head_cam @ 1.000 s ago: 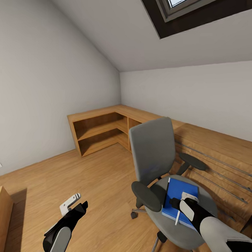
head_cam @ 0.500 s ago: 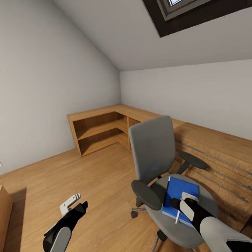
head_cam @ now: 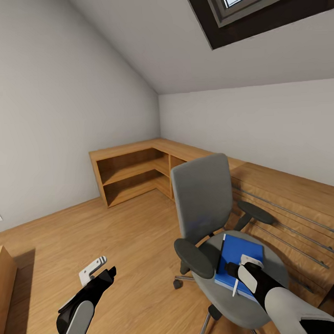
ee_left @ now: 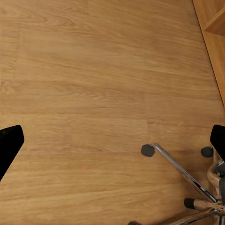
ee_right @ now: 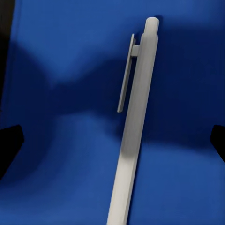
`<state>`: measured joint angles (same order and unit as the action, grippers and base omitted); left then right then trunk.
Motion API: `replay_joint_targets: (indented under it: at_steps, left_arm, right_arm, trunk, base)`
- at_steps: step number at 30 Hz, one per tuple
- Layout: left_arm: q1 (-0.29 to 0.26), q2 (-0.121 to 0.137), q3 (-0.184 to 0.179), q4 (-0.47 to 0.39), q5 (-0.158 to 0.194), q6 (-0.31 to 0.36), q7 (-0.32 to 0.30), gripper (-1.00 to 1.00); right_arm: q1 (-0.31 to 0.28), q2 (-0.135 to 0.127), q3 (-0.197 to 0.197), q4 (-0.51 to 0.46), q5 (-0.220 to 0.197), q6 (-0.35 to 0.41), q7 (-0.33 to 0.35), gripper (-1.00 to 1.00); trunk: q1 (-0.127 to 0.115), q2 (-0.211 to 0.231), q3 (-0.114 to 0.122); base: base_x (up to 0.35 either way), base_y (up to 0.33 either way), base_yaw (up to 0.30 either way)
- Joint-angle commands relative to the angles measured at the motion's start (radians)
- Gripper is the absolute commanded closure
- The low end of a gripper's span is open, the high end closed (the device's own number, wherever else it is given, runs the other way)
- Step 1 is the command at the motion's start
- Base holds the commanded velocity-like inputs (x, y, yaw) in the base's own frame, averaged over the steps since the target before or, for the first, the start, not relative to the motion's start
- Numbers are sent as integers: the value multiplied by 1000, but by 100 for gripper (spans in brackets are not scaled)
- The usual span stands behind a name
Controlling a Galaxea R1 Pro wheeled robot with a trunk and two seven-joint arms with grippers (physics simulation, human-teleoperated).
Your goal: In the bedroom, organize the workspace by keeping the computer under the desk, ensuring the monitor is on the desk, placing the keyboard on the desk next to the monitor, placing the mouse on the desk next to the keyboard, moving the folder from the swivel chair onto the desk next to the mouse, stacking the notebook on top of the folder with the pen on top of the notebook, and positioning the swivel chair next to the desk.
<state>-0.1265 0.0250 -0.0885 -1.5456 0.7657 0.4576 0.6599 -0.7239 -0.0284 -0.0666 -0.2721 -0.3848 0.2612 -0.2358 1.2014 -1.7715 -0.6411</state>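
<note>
In the head view, the blue folder [head_cam: 239,263] lay on the swivel chair [head_cam: 214,223] seat with a pen [head_cam: 235,288] on it, right tool [head_cam: 243,270] just above, so moving it looked undone. The left wrist view showed the left tool [ee_left: 112,140] spread over floor [ee_left: 93,84]. In the right wrist view, the right tool's jaws stood apart over the pen.

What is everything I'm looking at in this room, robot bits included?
swivel chair: one, grey with black armrests, right of centre.
folder: one, bright blue, flat on the chair seat.
pen: one, white, lying on the folder.
cabinet: one, light wood, open shelves, in the far corner.
skylight: one, dark-framed, in the sloped ceiling.
floor: wood planks.
left tool: open, over the floor.
right tool: open, above the pen.
</note>
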Motion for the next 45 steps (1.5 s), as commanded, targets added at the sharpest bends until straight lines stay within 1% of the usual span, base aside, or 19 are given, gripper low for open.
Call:
replay_joint_targets:
  at_steps: [1, 10, 23, 26, 38, 39, 45]
  left_arm:
    - [-1, 1, -2, -2, 7, 1, 9, -100]
    - [-1, 3, -2, -8, 8, 1, 9, -100]
    - [-1, 3, -2, -8, 9, 1, 9, -100]
    - [-1, 3, -2, -9, 9, 1, 8, -100]
    - [-1, 3, -2, -10, 12, 1, 8, -100]
    - [-1, 3, -2, -10, 12, 1, 9, -100]
    - [-1, 3, -2, -10, 12, 1, 9, -100]
  right_arm:
    - [0, 0, -3, -2, -4, 6, -4, -100]
    - [0, 1, -1, -2, -3, 6, -31, -100]
    - [0, 2, -1, -2, -3, 6, -33, -100]
    - [0, 2, -1, -2, -3, 6, -33, -100]
    - [0, 2, -1, -2, -3, 6, -34, -100]
    - [0, 2, -1, -2, -3, 6, -34, 100]
    - [0, 2, -1, -2, -3, 5, -69, 100]
  trunk:
    - [0, -1, -1]
    - [0, -1, -1]
    - [0, -1, -1]
    - [11, -22, -10]
    - [11, -22, -10]
    - [11, -22, -10]
    - [11, -22, -10]
  base:
    - [0, 0, 0]
    - [0, 0, 0]
    - [0, 0, 0]
    - [0, 0, 0]
    - [0, 0, 0]
    - [0, 0, 0]
    - [0, 0, 0]
